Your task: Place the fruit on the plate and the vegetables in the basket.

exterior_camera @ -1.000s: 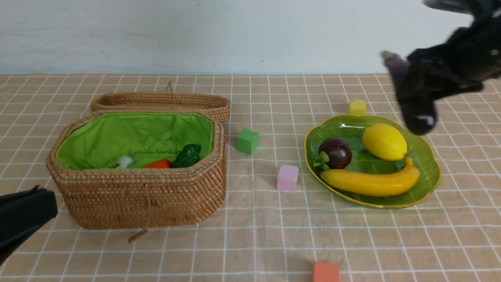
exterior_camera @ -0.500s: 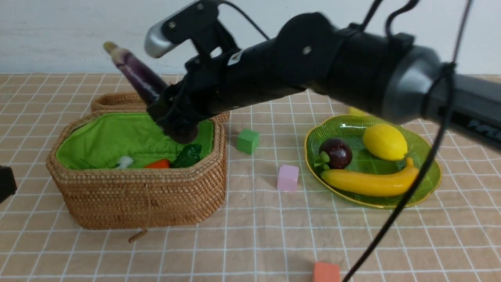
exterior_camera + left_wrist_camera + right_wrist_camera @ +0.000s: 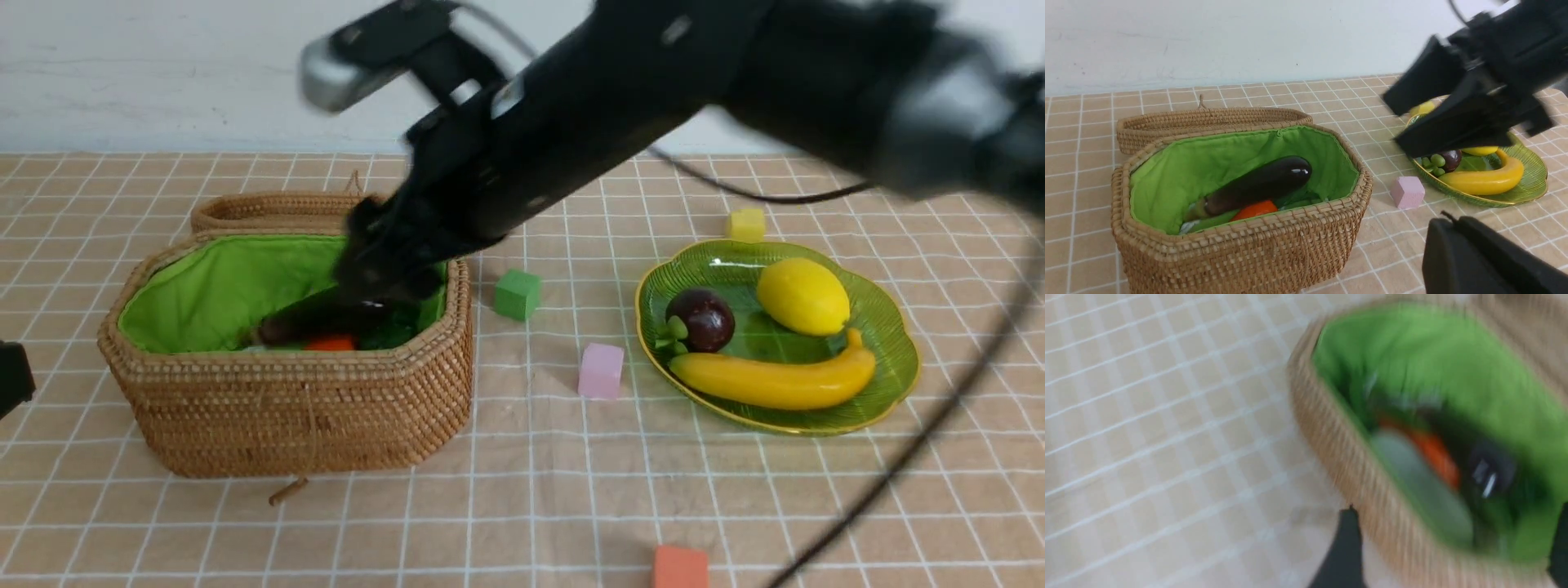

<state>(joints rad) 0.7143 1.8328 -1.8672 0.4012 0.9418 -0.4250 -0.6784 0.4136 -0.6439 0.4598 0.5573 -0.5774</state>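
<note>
Eggplant lying in basket, right pincer spread above it

Glossy dark-purple eggplant (image 3: pixel 1257 185) lies slantwise inside the big octagonal brown wicker basket (image 3: pixel 302 425) with its bright green cloth lining; it rests over the orange carrot (image 3: pixel 1254 209), and green leaves show under both; the white radish cannot be made out with certainty. Right arm reaches across from the right side; right pincer (image 3: pixel 1412 122) hangs over the basket's right end with its two black jaws spread apart, nothing between them, clear of the eggplant. The right wrist view is badly blurred; basket, green lining and an orange patch can be read there.

Left pincer (image 3: pixel 1447 239) shows only as a black shape at the left edge in the front view, low at the left of the tabletop (image 3: pixel 531 506); it is clenched, holding nothing.

Leaf-shaped translucent green glass plate (image 3: pixel 886 327) with thin gold rim sits well to the right of the basket; on it the oval yellow lemon (image 3: pixel 802 296), the round dark-purple mangosteen (image 3: pixel 700 318) with green cap, and the long yellow banana (image 3: pixel 771 380) along the near side.

Flat woven wicker lid (image 3: pixel 269 211) lies just behind the basket; small foam cubes are scattered: green cube (image 3: pixel 516 294), pink cube (image 3: pixel 601 370), yellow cube (image 3: pixel 746 224), orange cube (image 3: pixel 680 567).
</note>
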